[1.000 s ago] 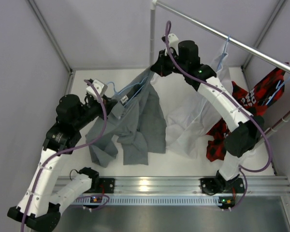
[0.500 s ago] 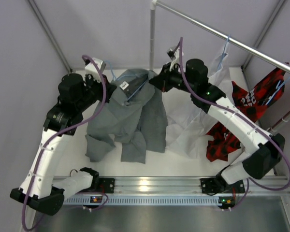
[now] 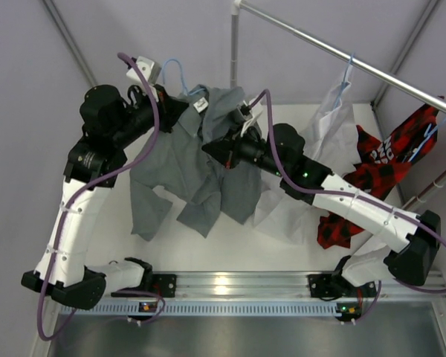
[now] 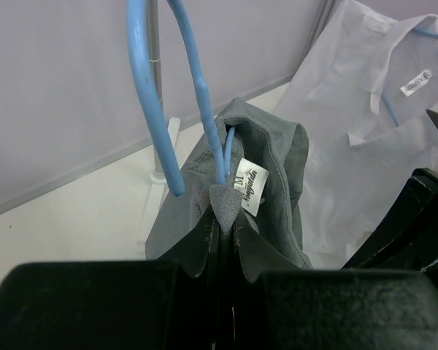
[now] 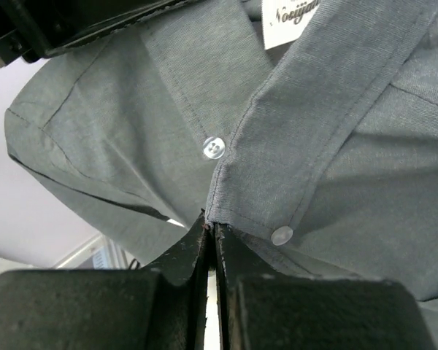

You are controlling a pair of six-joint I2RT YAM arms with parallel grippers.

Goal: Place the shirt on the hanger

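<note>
The grey shirt [image 3: 180, 167] hangs in the air above the white table, held up by both arms. My left gripper [image 3: 180, 110] is shut on the collar by its white label [image 4: 252, 186], fabric pinched between its fingertips [image 4: 224, 211]. The light-blue hanger [image 4: 157, 95] rises out of the collar, hook upward, its frame hidden inside the shirt. In the top view the hanger hook [image 3: 175, 71] shows above the left gripper. My right gripper [image 3: 208, 147] is shut on the shirt's front edge [image 5: 226, 211] beside two clear buttons.
A white shirt [image 3: 312, 171] hangs on its own blue hanger [image 3: 347, 74] from the metal rail [image 3: 342, 56] at the back right. A red-and-black garment [image 3: 379, 160] hangs further right. A vertical post [image 3: 234, 52] stands just behind the grey shirt.
The left gripper rose toward the back, lifting the collar and hanger. The right gripper swung from the back post leftward and nearer. The shirt came up higher.
</note>
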